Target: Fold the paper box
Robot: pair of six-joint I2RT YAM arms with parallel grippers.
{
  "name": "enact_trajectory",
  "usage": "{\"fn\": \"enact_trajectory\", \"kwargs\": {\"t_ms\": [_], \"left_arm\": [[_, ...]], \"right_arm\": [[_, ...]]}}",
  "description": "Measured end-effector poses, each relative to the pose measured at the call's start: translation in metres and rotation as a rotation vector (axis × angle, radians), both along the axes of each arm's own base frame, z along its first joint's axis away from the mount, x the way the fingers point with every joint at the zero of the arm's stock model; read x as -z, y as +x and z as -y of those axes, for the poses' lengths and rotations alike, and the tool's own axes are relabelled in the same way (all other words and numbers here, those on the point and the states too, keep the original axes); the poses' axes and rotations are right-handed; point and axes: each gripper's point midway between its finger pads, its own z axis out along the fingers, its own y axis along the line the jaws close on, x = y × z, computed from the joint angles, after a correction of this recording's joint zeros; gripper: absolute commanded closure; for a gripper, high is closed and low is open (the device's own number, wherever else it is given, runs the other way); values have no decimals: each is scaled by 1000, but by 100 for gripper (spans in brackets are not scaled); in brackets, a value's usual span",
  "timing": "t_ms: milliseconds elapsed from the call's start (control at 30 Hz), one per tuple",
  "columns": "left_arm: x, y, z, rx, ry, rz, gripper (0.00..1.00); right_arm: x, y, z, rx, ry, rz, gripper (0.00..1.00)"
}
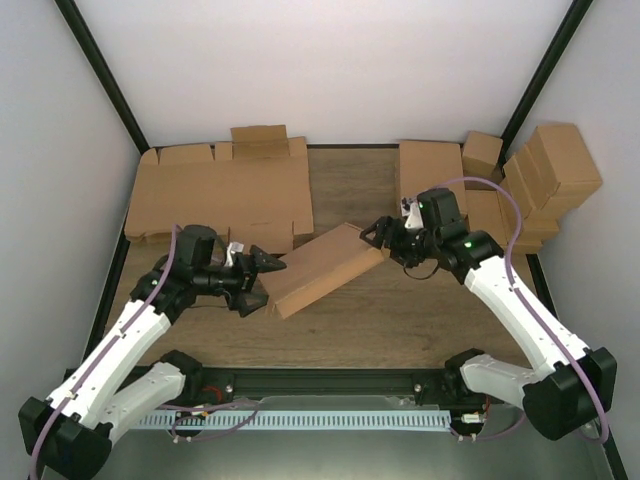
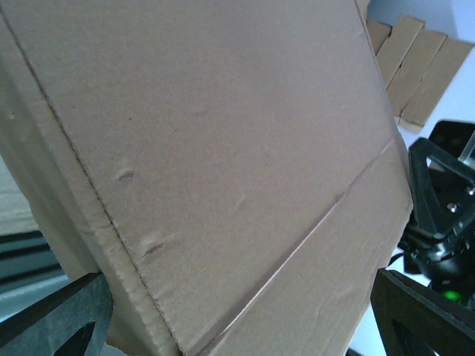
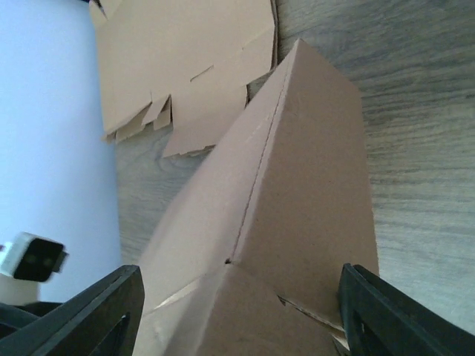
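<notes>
Top external view puts the paper box (image 1: 322, 268) over the middle of the counter (image 1: 400, 315), held up slantwise between the two arms; it looks folded up into a shallow closed form, so we judge the work to be late, with only the ends left to seat.

The left pincer (image 1: 262, 274) meets the near-left end and the right pincer (image 1: 378, 236) the far-right end. Each is spread wide and straddles its end. On the left wrist view the fingers (image 2: 52, 322) stand at either side of the cardboard, and likewise the fingers (image 3: 93, 311) on the right wrist view. They look touching or just beside the walls, but we cannot tell whether either pair truly squeezes.

To do this step well, we would keep one arm as a steady brace while the other pushes its end flap home. We would press square to the end, not down on the lid, and keep the base steady in the air so the walls do not rack. A seam near the right pincer looks slightly gapped; that is where we would press.

The board is plain brown corrugated, creased cleanly along one long edge, with a few small dents on the broad face; it should buckle if pinched hard.

Flat blanks (image 1: 220, 195) lie at the rear left and finished boxes (image 1: 545, 170) at the rear right, both well apart from the work.
</notes>
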Motion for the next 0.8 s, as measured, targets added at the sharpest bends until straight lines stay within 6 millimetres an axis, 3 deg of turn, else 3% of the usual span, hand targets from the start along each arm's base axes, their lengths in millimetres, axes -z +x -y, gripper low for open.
{"fn": "enact_trajectory", "kwargs": {"t_ms": [200, 433, 600, 800], "left_arm": [[9, 6, -3, -82, -52, -125, 4], [6, 35, -16, -215, -115, -184, 13], [11, 39, -22, -291, -136, -235, 27], [37, 41, -29, -377, -173, -318, 28]], "right_arm": [[-6, 5, 5, 130, 28, -128, 33], [-12, 10, 10, 249, 62, -247, 36], [4, 6, 14, 308, 59, -368, 35], [35, 0, 16, 350, 60, -517, 35]]}}
